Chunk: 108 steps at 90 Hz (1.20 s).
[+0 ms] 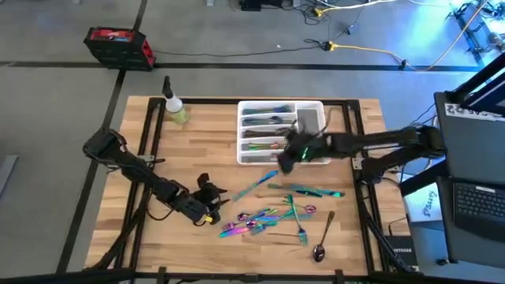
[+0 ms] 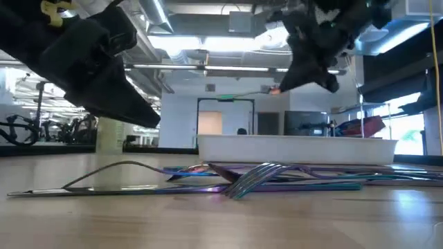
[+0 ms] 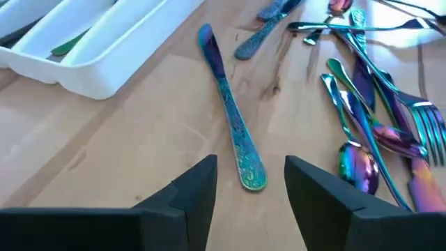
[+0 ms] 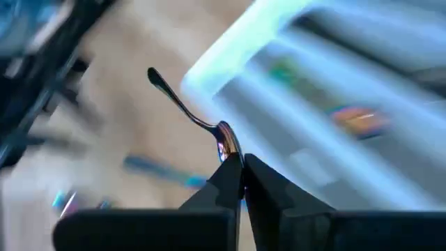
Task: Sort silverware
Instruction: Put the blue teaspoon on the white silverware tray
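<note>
Rainbow silverware (image 1: 276, 217) lies scattered on the wooden table near its front edge, forks foremost in the low view (image 2: 256, 181). A teal knife (image 3: 226, 97) lies flat just ahead of my open left gripper (image 3: 251, 181), whose fingers stand either side of the handle end without touching it; the left gripper (image 1: 209, 201) is left of the pile. My right gripper (image 4: 240, 178) is shut on a spoon (image 4: 188, 111) at the front edge of the white tray (image 1: 240, 134), and this gripper (image 2: 311, 55) hangs above the tray (image 2: 297, 149). My right gripper pinches the spoon by its bowl (image 4: 226, 143) between its two fingertips. The fingers come from the table's right, slanting down. The handle (image 4: 164, 84) sticks out ahead of the fingers, and the spoon (image 2: 242, 95) is lifted clear, above the tray's front wall.
The tray's compartments (image 1: 268, 120) hold several sorted pieces. A spray bottle (image 1: 175, 106) stands at the far left of the table. A dark spoon (image 1: 322, 237) lies at the pile's right. A laptop (image 1: 481, 209) sits beyond the table's right edge.
</note>
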### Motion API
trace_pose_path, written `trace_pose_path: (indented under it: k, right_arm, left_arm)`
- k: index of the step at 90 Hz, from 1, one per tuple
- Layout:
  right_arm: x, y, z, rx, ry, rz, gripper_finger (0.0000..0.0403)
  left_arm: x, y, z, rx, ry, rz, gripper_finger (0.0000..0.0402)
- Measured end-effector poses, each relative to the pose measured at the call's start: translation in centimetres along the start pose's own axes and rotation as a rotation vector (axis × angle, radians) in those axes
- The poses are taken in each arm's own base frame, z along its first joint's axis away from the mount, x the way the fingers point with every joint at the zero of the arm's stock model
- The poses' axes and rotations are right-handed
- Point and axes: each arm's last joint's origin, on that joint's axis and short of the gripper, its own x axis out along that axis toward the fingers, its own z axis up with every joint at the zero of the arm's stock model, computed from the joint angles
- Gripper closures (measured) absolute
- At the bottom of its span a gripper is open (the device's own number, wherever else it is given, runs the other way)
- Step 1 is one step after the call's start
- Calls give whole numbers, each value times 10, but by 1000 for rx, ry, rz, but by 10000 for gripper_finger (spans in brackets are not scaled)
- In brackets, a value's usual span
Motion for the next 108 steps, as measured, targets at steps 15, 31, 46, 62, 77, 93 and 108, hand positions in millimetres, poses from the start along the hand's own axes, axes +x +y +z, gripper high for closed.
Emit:
trace_pose_path:
  k: [15, 31, 46, 62, 77, 93, 108]
  right_arm:
    - [-7, -49, 23, 111, -89, -25, 402]
    - [22, -75, 32, 177, -71, 37, 403]
    - [57, -78, 22, 206, 7, 52, 403]
    - [76, -86, 15, 234, 17, -27, 403]
    - [77, -87, 12, 235, 25, -58, 393]
    - [72, -79, 9, 205, 29, -72, 344]
    - [63, -68, 13, 179, -25, -36, 276]
  left_arm:
    - [0, 0, 0, 14, 1, 2, 247]
    - [0, 0, 0, 30, 1, 0, 247]
    - [0, 0, 0, 30, 1, 0, 247]
    - [0, 0, 0, 33, 3, -1, 247]
    - [0, 0, 0, 39, 3, -2, 247]
    - [0, 0, 0, 47, 4, -1, 247]
    - [1, 1, 1, 46, 4, 4, 247]
